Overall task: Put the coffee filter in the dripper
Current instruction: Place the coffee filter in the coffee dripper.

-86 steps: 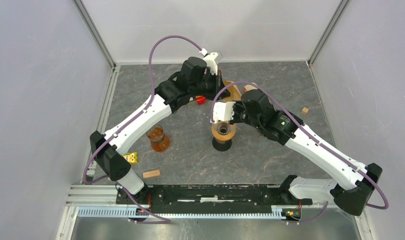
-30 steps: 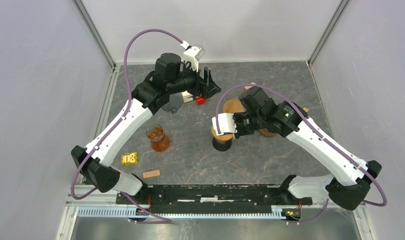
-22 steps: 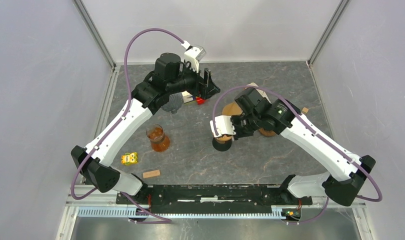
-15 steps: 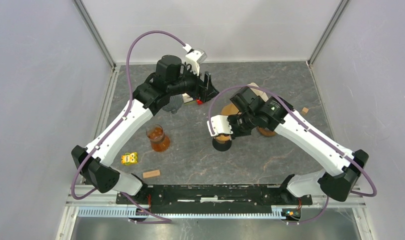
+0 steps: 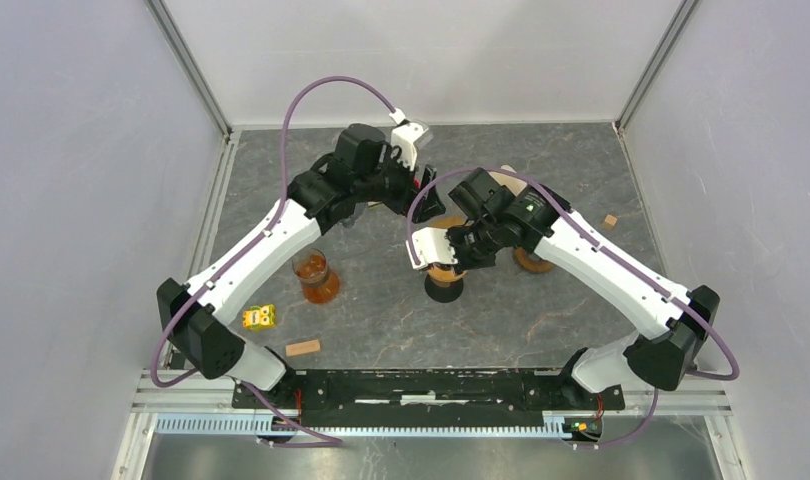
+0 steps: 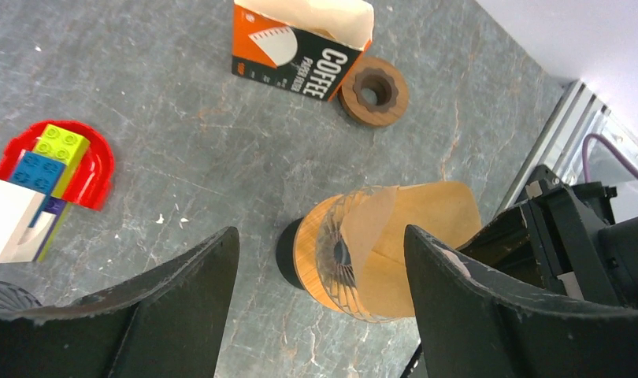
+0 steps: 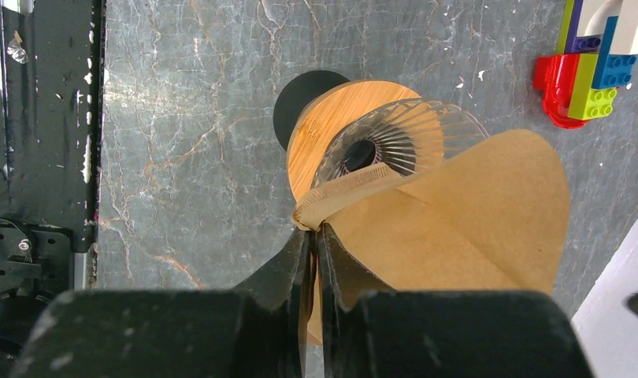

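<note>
Over the dripper (image 7: 395, 134), coffee filter (image 7: 473, 228) points tip-first — into right hand (image 7: 312, 236)

Filter box (image 6: 298, 49): "COFFEE", white capitals on black.

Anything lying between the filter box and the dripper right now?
Nothing: the left wrist view shows bare tabletop between filter box and dripper; the wooden ring sits beside the box.

From overhead, my right arm (image 5: 601, 268) hides most of the glass-and-wood dripper (image 5: 444, 274). On its wrist view I lose only the lower part of the brown paper coffee filter (image 7: 458, 228) behind the right gripper (image 7: 313, 231), and the red tray of toy bricks (image 7: 585, 83) is cropped at the frame's edge.
</note>
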`<move>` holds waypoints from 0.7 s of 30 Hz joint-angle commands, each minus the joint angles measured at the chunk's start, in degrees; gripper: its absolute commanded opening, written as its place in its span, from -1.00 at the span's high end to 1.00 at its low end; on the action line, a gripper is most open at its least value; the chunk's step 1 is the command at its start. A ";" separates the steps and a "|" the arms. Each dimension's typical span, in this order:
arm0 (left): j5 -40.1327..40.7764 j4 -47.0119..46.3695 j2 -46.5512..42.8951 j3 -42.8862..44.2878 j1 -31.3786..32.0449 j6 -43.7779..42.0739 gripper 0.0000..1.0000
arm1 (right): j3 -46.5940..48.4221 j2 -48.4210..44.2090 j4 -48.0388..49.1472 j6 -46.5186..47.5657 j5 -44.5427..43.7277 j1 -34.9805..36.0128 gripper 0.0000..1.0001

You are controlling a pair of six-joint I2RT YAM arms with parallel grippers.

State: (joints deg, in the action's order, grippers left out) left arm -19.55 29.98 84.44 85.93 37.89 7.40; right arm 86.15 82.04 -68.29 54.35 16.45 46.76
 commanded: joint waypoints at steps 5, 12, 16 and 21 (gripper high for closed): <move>3.05 1.32 2.28 -0.59 1.57 -4.79 -0.66 | 3.41 0.95 -1.77 1.82 -0.09 0.17 0.57; 3.88 2.02 3.38 -0.44 2.34 -6.46 -0.67 | 4.05 1.04 -2.12 1.46 -0.30 0.13 0.23; 5.67 2.02 4.59 0.02 2.69 -7.31 -0.67 | 2.71 0.68 -2.07 1.34 0.10 0.18 0.04; 6.24 2.02 5.98 -0.05 2.98 -7.31 -0.67 | -0.24 0.28 -0.09 0.87 -0.04 0.20 -0.08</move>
State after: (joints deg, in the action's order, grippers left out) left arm -14.83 32.21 89.47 85.30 40.38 3.18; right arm 87.48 83.20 -68.53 54.33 16.05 46.76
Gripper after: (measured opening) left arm 0.831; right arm 0.530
